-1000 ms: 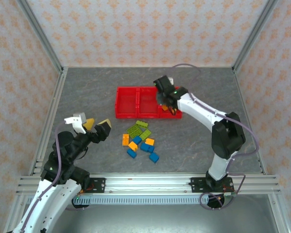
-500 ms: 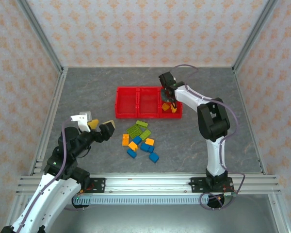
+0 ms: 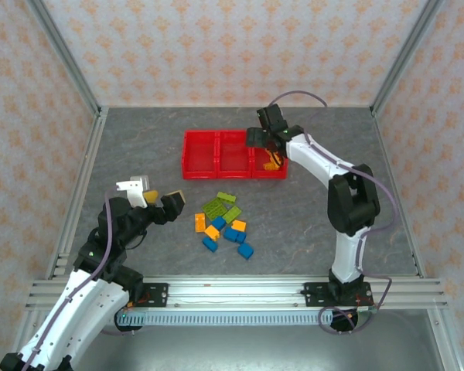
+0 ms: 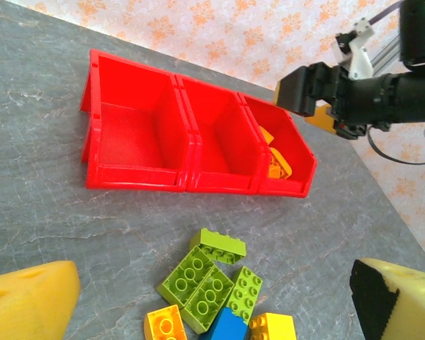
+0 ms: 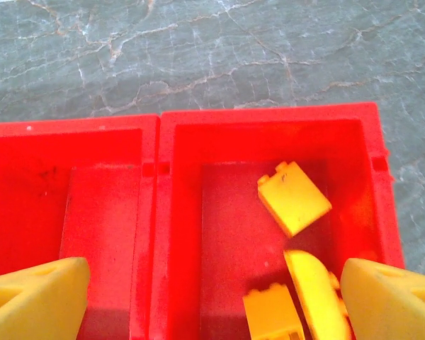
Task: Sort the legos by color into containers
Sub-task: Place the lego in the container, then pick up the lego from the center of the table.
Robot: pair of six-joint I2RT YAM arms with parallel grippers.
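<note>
The red containers (image 3: 216, 154) stand in a row at mid-table. My right gripper (image 3: 267, 144) hangs open over the right bin (image 5: 269, 142), its yellow pads (image 5: 35, 301) wide apart and nothing between them. Three orange legos (image 5: 294, 198) lie loose in that bin. The left bin (image 4: 131, 134) and the middle bin (image 4: 219, 145) show bare floors. Nearer the arms lies a pile of loose legos (image 3: 223, 222): green (image 4: 198, 283), orange (image 4: 163, 324) and blue (image 4: 230, 327). My left gripper (image 3: 158, 199) stands open to the left of the pile, holding nothing.
Grey stone-patterned tabletop (image 3: 139, 139) is bare around the bins and the pile. Aluminium frame rails (image 3: 85, 178) and patterned walls close in the table on the left, back and right.
My right gripper has gone from nearly shut to wide open over the right bin, letting go an orange brick there. The bins slid slightly farther away. The left arm shifted a little.
</note>
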